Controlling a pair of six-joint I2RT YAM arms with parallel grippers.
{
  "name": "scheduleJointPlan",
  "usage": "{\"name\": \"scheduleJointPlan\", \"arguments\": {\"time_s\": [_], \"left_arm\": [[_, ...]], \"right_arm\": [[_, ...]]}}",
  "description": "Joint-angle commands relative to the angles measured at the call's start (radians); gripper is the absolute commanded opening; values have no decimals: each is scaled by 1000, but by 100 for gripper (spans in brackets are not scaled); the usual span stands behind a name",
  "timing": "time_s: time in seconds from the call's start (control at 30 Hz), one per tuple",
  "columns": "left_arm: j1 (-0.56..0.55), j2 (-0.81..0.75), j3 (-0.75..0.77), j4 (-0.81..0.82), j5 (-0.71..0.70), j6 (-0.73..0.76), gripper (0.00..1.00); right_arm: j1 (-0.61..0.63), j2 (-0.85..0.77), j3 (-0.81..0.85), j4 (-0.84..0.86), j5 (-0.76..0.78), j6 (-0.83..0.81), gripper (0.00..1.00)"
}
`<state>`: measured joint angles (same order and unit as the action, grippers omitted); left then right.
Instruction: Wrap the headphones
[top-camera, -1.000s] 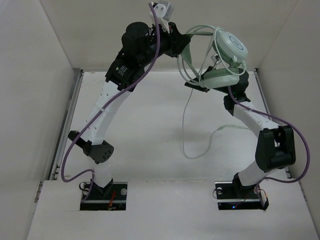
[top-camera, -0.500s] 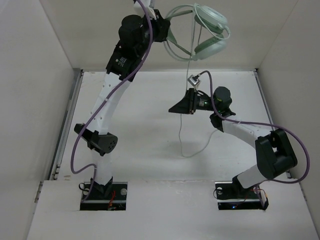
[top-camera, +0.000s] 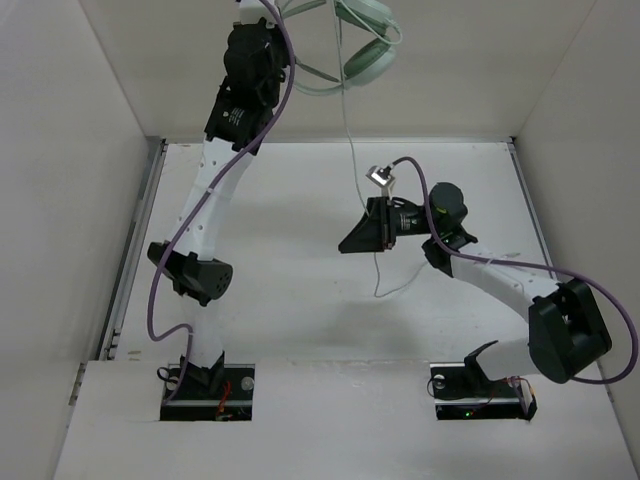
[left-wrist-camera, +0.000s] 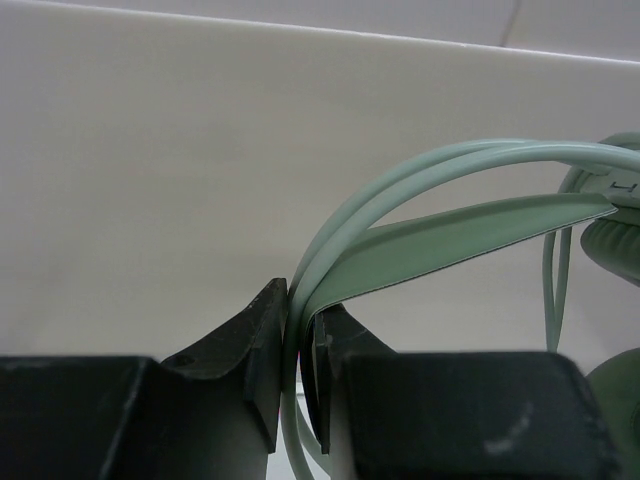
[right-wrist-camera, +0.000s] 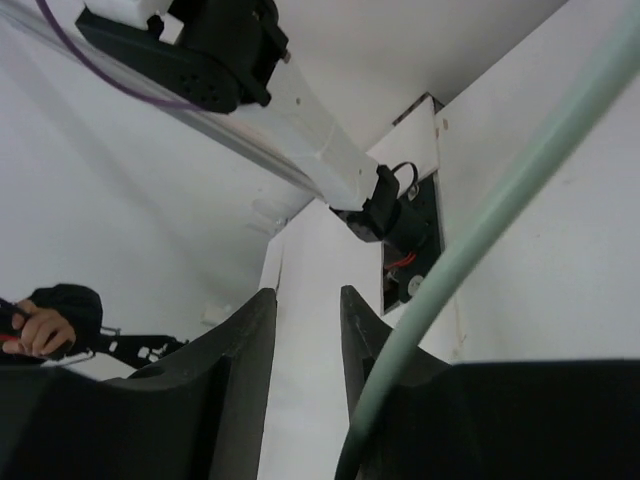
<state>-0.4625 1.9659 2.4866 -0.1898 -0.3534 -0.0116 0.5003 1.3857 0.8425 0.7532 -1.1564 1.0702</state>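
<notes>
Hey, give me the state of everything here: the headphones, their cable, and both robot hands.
headphones: held high above the table, hanging by the headband.
cable: unwrapped, dangling loose, running between the right fingers.
left hand: shut on the headband.
right hand: open, the cable between its fingers.

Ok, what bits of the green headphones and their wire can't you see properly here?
Top view: the pale mint-green over-ear headphones are partly cut off by the upper edge.
Left wrist view: their round ear cups run past the right edge.
Right wrist view: the thin pale cable is a close blur; whether it touches the right gripper is unclear.
</notes>
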Motion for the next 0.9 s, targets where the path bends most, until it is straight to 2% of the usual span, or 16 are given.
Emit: {"name": "scheduleJointPlan", "arguments": {"time_s": [0.0, 0.1, 0.13, 0.27, 0.3, 0.33, 0.37, 0.43, 0.57, 0.63, 0.73, 0.87], "left_arm": [[17, -30, -9, 217, -105, 74, 2], [22, -25, -49, 251, -122, 131, 2], [22, -22, -61, 263, -127, 148, 2], [8, -22, -144, 302, -142, 212, 2], [-1, -28, -178, 311, -141, 231, 2], [-21, -50, -262, 320, -133, 258, 2], [-21, -50, -262, 320, -133, 259, 2], [-43, -71, -340, 309, -118, 268, 2], [-83, -116, -478, 290, -98, 272, 2], [-112, -134, -541, 273, -87, 272, 2], [-147, -150, -603, 231, -58, 269, 2], [-195, -179, -669, 153, 10, 248, 2]], "right_arm": [[8, -54, 13, -87, -60, -102, 32], [5, -71, 61, -173, -104, -159, 13], [1, -73, 82, -208, -115, -177, 10], [-24, -73, 209, -424, -131, -288, 6], [-41, -68, 258, -510, -129, -341, 5], [-94, -51, 393, -737, -111, -493, 4], [-95, -51, 394, -739, -111, -495, 4], [-143, -33, 522, -939, -68, -655, 3], [-187, 7, 732, -1285, 101, -991, 4], [-177, 16, 808, -1414, 264, -1166, 3], [-138, 7, 855, -1444, 456, -1298, 2], [-139, 7, 895, -1385, 685, -1398, 1]]}}
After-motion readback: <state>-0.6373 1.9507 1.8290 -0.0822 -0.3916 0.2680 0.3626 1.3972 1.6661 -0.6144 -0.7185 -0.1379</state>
